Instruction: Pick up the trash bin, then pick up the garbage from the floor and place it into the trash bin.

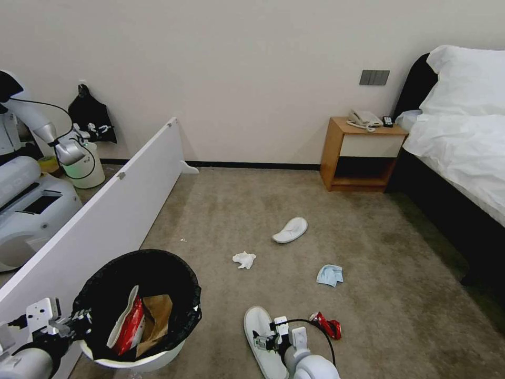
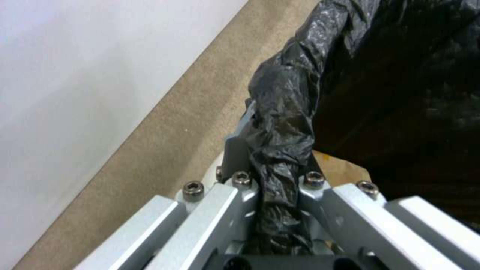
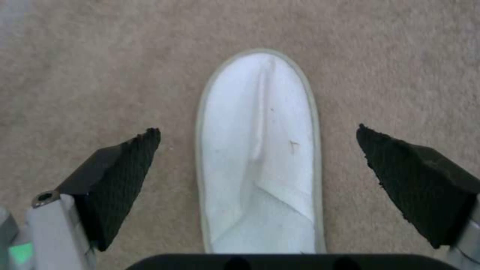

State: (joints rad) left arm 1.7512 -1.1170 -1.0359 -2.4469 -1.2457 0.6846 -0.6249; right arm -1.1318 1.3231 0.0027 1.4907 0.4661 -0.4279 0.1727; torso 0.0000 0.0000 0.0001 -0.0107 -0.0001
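The right end effector [image 3: 257, 150] hangs wide open over a slipper [image 1: 263, 339] at 6 o'clock, the left end effector [image 1: 79, 317] clamps the part-filled trash bin [image 1: 138, 308] at 8 o'clock, and the tissue [image 1: 244, 259], mask [image 1: 330, 275], can [image 1: 327, 324] and second slipper [image 1: 290, 230] remain on the floor.

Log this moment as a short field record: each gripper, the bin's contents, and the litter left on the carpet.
left gripper: shut on the trash bin rim and liner
right gripper: open, straddling the near slipper, above it
in bin: red packet, brown paper bag, a white piece
on carpet: far slipper, tissue, blue mask, red can
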